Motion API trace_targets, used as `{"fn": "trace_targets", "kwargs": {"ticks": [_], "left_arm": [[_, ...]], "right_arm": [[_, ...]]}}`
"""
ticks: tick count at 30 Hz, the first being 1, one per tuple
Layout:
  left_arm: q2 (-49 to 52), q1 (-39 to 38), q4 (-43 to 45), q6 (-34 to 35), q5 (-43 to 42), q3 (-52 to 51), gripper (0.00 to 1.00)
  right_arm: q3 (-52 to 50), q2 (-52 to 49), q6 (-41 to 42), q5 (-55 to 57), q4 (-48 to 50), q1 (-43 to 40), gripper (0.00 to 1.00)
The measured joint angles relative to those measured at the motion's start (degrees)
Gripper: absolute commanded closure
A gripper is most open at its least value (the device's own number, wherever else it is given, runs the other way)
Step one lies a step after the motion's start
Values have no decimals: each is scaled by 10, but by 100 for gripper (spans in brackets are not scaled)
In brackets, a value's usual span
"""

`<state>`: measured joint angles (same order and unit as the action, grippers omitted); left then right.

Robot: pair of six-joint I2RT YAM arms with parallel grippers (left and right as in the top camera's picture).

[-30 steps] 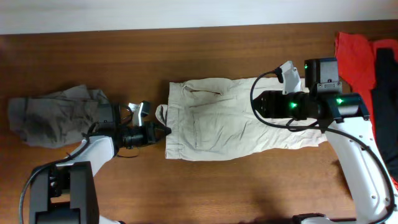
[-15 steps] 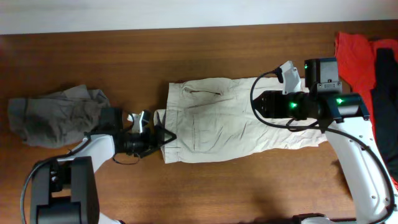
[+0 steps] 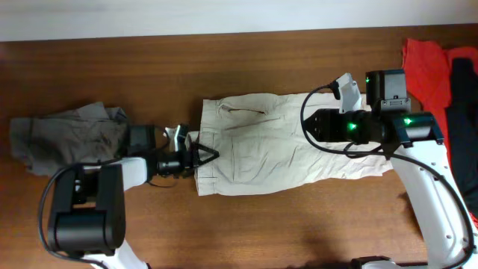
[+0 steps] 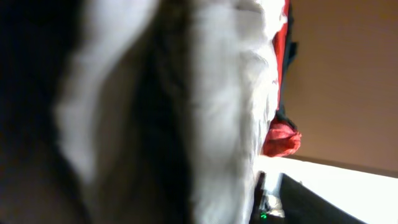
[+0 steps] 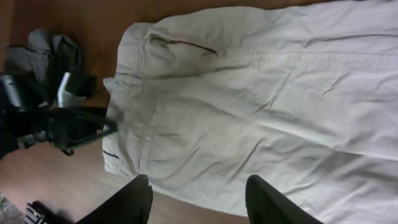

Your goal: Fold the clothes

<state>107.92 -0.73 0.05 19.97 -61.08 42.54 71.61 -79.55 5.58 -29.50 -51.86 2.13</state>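
Note:
Light beige shorts (image 3: 284,146) lie spread flat in the middle of the table, waistband to the left and legs to the right. My left gripper (image 3: 203,156) is low at the waistband's left edge, its fingers spread open against the fabric. It also shows in the right wrist view, left gripper (image 5: 99,128). The left wrist view is filled with blurred beige shorts (image 4: 224,93) very close to the lens, and only one of its own fingers shows, at the lower right. My right gripper (image 5: 198,194) hangs open above the shorts (image 5: 261,106) with nothing between its fingers.
A crumpled gray garment (image 3: 63,138) lies at the left end of the table. A red garment (image 3: 424,69) and a black garment (image 3: 463,104) are piled at the right edge. Bare wooden table (image 3: 246,224) runs along the front.
My left gripper has opened from shut and slid right, up to the waistband edge. The right arm and the shorts have stayed where they were.

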Motion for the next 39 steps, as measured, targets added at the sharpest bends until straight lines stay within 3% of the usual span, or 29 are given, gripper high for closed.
{"fn": "trace_targets", "kwargs": {"ticks": [1, 2, 6, 12, 18, 25, 28, 31, 35, 39], "left_arm": [[5, -3, 5, 3, 5, -1, 55], [9, -5, 9, 6, 9, -3, 72], [13, -8, 18, 8, 20, -7, 98], [13, 19, 16, 7, -29, -5, 99], [-47, 113, -131, 7, -52, 52, 99], [-161, 160, -295, -3, -24, 246, 99], [-189, 131, -412, -41, 46, 342, 99], [-196, 54, -536, -98, 193, 438, 99], [-196, -49, -567, -136, 381, 475, 99], [-187, -91, -567, -165, 483, 475, 99]], "right_arm": [[0, 0, 0, 0, 0, 0, 48], [0, 0, 0, 0, 0, 0, 49], [0, 0, 0, 0, 0, 0, 50], [0, 0, 0, 0, -7, 0, 50], [0, 3, 17, 22, -9, 0, 49], [0, 5, 50, 40, -9, 0, 50], [0, 5, 59, 42, -9, 0, 50], [0, 5, 64, 42, -11, 0, 50], [0, 5, 65, 42, -13, 0, 50], [0, 5, 65, 42, -13, 0, 50]]}}
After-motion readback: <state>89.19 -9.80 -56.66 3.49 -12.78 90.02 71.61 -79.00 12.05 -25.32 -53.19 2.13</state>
